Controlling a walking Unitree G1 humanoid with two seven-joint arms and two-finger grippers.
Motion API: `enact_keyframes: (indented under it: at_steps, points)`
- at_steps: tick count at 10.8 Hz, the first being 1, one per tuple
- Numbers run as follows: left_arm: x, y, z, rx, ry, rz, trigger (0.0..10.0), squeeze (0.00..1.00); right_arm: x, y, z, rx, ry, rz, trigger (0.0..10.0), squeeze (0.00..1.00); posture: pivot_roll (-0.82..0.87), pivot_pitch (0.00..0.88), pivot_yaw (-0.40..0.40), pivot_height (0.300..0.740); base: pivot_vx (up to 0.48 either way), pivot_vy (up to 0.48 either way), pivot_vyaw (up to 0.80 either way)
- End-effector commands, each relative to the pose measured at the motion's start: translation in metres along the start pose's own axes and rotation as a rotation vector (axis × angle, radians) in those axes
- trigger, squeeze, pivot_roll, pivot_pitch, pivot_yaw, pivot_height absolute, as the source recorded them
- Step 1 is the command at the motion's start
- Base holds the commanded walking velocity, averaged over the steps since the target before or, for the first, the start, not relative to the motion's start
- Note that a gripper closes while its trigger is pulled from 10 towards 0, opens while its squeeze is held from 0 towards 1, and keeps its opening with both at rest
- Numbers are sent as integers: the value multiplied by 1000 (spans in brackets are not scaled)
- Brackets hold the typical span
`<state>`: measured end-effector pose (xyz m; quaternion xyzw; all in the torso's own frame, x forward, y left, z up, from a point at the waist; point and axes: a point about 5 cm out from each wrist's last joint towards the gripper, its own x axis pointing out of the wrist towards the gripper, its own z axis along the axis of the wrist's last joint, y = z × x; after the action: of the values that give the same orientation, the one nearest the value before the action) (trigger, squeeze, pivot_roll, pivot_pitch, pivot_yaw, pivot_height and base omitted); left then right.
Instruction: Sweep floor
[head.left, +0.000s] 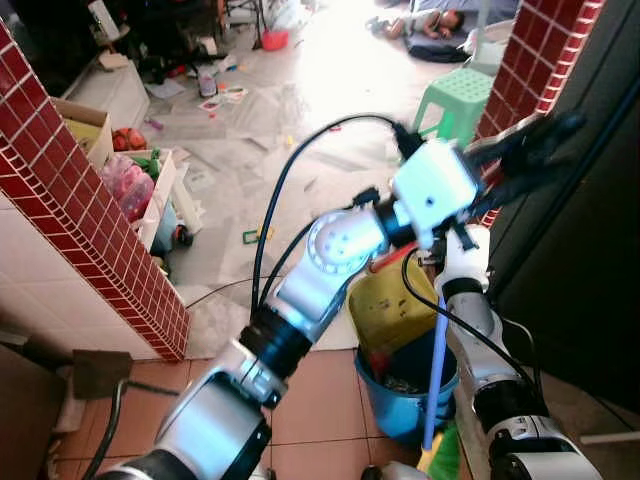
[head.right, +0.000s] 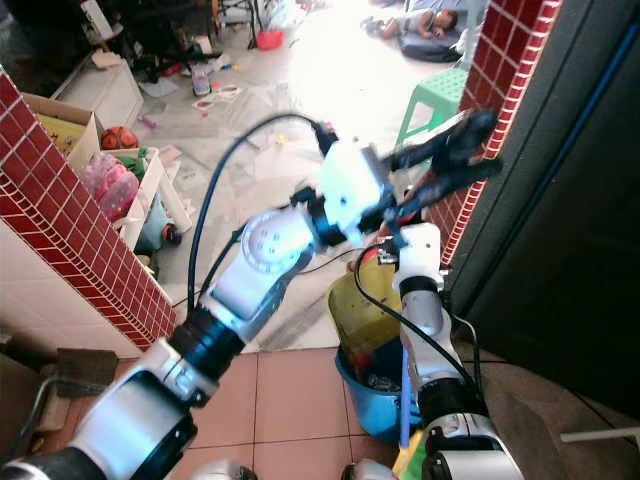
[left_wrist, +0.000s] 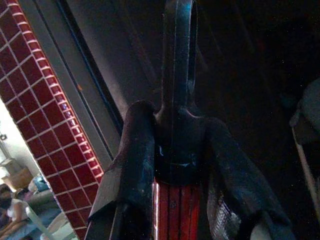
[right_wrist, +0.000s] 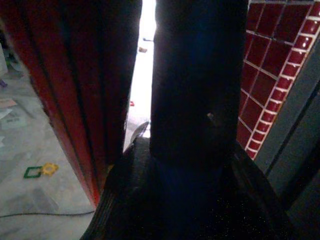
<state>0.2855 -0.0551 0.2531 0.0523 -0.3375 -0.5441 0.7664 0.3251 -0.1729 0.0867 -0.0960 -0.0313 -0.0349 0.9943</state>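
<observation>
My left arm reaches across to the right, and its gripper (head.left: 525, 155) is up beside the right brick pillar. In the left wrist view its fingers (left_wrist: 135, 160) are shut around a red handle with a black looped end (left_wrist: 178, 100). A blue broom pole (head.left: 437, 365) rises beside the blue bucket (head.left: 400, 405). My right arm comes up from the bottom right. In the right wrist view my right gripper (right_wrist: 185, 165) is shut around this dark blue pole (right_wrist: 195, 75), with the red handle (right_wrist: 75, 100) just beside it. The left wrist partly hides the right gripper in the eye views.
A yellow container (head.left: 385, 305) stands in the bucket. Red brick pillars (head.left: 90, 230) (head.left: 540, 50) frame the doorway, with a dark door (head.left: 590, 250) on the right. Beyond lie a green stool (head.left: 460, 100), scattered toys and papers, boxes (head.left: 85, 130), a floor cable (head.left: 215, 290) and a person lying down (head.left: 430, 20).
</observation>
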Motion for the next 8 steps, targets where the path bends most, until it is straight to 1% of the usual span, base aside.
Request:
enact_keyframes:
  at_steps: [1, 2, 3, 4, 5, 6, 7, 8]
  points:
    - [48, -21, 47, 12, -219, -80, 10000, 0, 4, 9, 17, 0, -68, 38, 10000, 0, -48, 0, 43, 740, 0, 0, 0]
    - [49, -12, 53, 13, -231, -40, 10000, 0, 5, 7, 22, -1, -79, 36, 10000, 0, -49, 0, 44, 740, 0, 0, 0]
    - [47, -5, 56, 55, -231, -21, 10000, 0, 5, 5, 25, -1, -83, 35, 10000, 0, -48, 0, 41, 740, 0, 0, 0]
    - [43, 25, 70, 85, -247, 110, 10000, 0, 8, 2, 28, -4, -81, 36, 10000, 0, -36, 0, 31, 740, 0, 0, 0]
    - [39, 42, 78, 92, -256, 183, 10000, 0, 10, 2, 18, -8, -45, 40, 10000, 0, -31, 0, 27, 740, 0, 0, 0]
    - [34, 62, 86, 98, -262, 278, 10000, 0, 11, 3, 13, -10, -24, 47, 10000, 0, -21, 0, 19, 740, 0, 0, 0]
    - [25, 86, 97, 89, -279, 397, 10000, 0, 13, 6, 12, -10, -13, 58, 10000, 0, -8, 0, 8, 740, 0, 0, 0]
    - [21, 96, 104, 100, -289, 446, 10000, 0, 15, 7, 12, -10, -9, 62, 10000, 0, -5, 0, 5, 740, 0, 0, 0]
